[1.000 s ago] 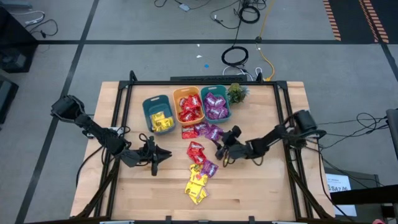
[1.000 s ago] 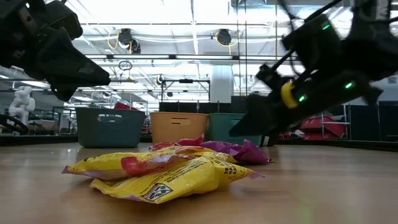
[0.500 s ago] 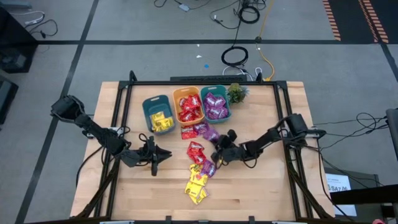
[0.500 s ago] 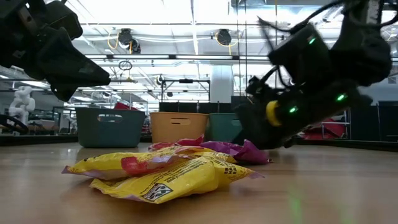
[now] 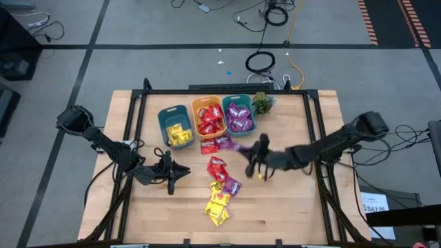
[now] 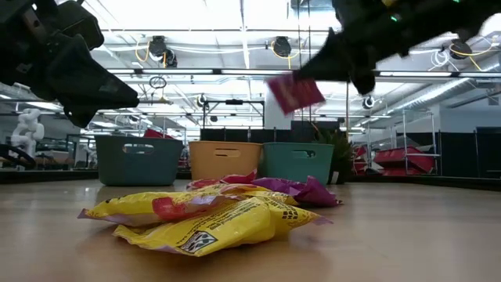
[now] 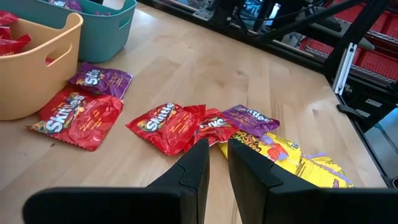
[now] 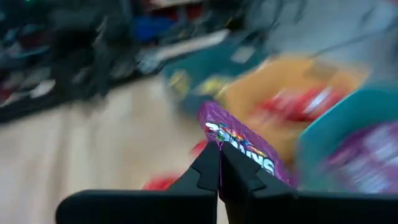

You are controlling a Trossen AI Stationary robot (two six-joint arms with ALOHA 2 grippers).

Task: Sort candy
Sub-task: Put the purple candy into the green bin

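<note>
Your right hand (image 5: 249,156) is off the bench (image 5: 289,207), its two fingers pressed together on a purple candy packet (image 8: 245,144), which hangs in the air just in front of the three bins; in the low view that packet (image 6: 295,92) shows well above the bench top, and from above it (image 5: 241,149) sits at the tip of your right arm, near the far teal bin (image 5: 239,115). Your left hand (image 5: 185,170) hovers over the bench on the left side of the loose pile, its fingers (image 7: 194,167) nearly together with only a narrow slot between them and nothing in it. Along the back of the bench you have a blue bin (image 5: 174,126) with yellow packets inside, an orange bin (image 5: 209,118) with red ones, and the teal bin with purple ones; a small green plant (image 5: 262,103) stands just beside the teal bin. On the bench between your two hands lies the unsorted candy: a red packet and a purple one (image 5: 216,144) just in front of the orange bin, a red packet (image 5: 218,167) nearer the middle, then a red and purple pair (image 5: 229,186), and a heap of yellow packets (image 5: 218,204) nearest the front edge. From your left wrist you can see the red packets (image 7: 168,124) and a purple one (image 7: 250,119) lying flat, with the yellow heap (image 7: 298,163) touching them.
</note>
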